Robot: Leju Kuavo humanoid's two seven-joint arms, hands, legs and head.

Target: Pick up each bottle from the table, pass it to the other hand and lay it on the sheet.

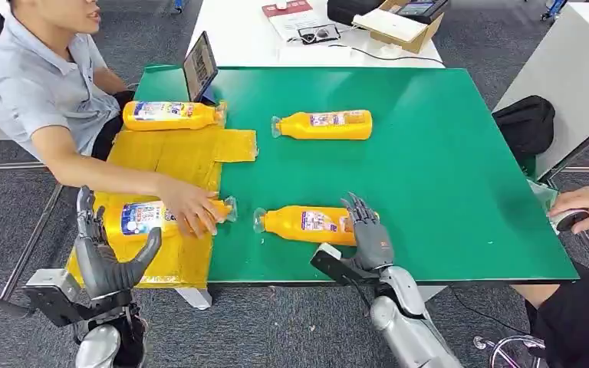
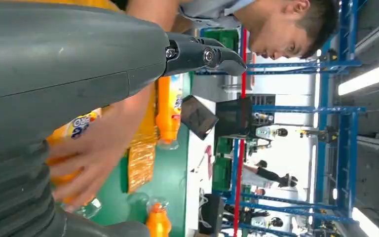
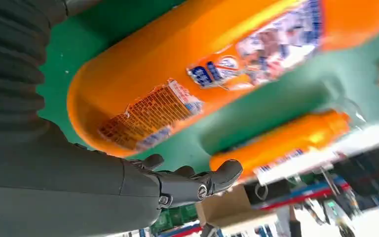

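Right robot hand beside near-edge bottle

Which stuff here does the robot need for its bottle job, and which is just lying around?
Needed: four orange bottles, such as the near bottle by the right hand; yellow sheet; left hand.
Lying around: laptop, cardboard box, black bag.

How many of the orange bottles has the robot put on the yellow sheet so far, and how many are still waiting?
Two orange plastic bottles already lie on the yellow sheet: the far one and the near one, which a person's hand is touching. In hand: the right hand is at the base of the near bottle on the green table, not lifted yet. Left: that bottle and the far one on the table. The left hand holds nothing.
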